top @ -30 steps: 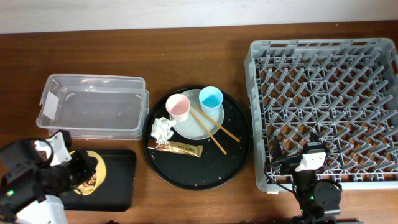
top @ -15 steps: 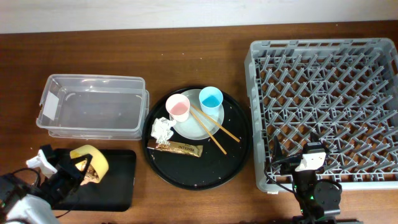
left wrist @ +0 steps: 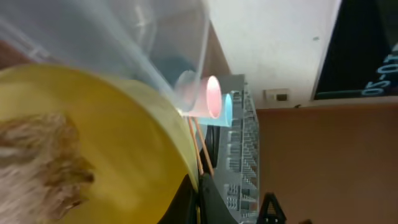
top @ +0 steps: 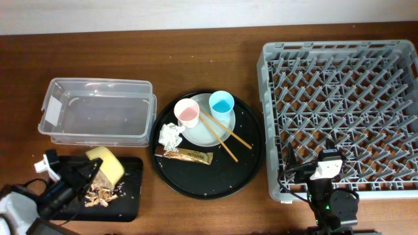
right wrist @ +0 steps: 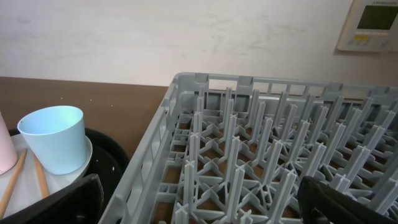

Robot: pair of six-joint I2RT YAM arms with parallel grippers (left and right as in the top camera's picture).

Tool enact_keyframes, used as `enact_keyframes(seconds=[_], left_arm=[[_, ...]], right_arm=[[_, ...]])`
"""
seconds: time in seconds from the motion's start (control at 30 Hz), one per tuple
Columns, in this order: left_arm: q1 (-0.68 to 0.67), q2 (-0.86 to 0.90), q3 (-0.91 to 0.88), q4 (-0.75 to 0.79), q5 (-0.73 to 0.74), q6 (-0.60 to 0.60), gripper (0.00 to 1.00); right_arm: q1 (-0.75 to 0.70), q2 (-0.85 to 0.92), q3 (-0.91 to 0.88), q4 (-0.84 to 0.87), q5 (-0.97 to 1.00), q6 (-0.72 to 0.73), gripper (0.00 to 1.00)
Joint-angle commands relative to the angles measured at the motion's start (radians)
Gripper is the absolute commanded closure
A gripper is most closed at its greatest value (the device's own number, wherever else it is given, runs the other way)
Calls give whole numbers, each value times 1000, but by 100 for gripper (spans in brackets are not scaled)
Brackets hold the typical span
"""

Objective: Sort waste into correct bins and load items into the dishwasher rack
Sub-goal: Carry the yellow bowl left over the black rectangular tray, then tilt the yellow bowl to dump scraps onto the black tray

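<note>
My left gripper is shut on the rim of the yellow bowl and holds it tipped on its side over the flat black tray. Beige food scraps lie on that tray. In the left wrist view the bowl fills the lower left of the frame, some scraps cling inside it, and the jaws pinch its rim. The pink cup, blue cup, plate, chopsticks, napkin and wrapper sit on the round black tray. My right gripper is open and empty at the grey rack's front edge.
The clear tub stands empty behind the flat black tray. The right wrist view shows the rack's pegs between my open fingers, with the blue cup to the left.
My left gripper has tilted the yellow bowl further over the flat black tray, and food scraps have spilled out onto the tray. The right arm has not moved.
</note>
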Motion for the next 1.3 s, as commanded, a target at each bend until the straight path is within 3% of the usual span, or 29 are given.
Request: enact_keyframes(seconds=[0.0,0.13,0.3,0.4,0.43,0.5,0.53,0.7,0.77,0.93,1.0,1.03,1.13,1.2,1.27], left_arm=[[7,2,34,-13,72,89,99],[77,2,34,-12,148,89,99],[95,2,34,-65,135,90,98],[95,2,34,-115,127,127,98],[95,2,34,-198,140,214,98],[100,3,34,-127,157,209,95],[105,4,34,-92,143,146,95],[107,4,34,-126,122,139,94],[107,4,34,-159,137,217,94],[107,4,34,-105,124,131,94],[107,3,34,-139,147,174,94],[107,4,34,-129,142,132,94],[107,4,34,-150,147,174,94],[107,3,34,-182,138,141,94],[107,3,34,-179,162,198,94]], right_arm=[[5,-6,-5,-6,9,4,2],[5,-6,-5,-6,9,4,1],[5,-6,-5,-6,9,4,2],[5,-6,-5,-6,9,4,2],[5,-6,-5,-6,9,4,2],[5,-6,-5,-6,9,4,2],[5,-6,-5,-6,9,4,2],[5,-6,-5,-6,9,4,2],[5,-6,-5,-6,9,4,2],[5,-6,-5,-6,9,4,2],[5,-6,-5,-6,9,4,2],[5,-6,-5,-6,9,4,2],[5,-6,-5,-6,9,4,2],[5,-6,-5,-6,9,4,2],[5,-6,-5,-6,9,4,2]])
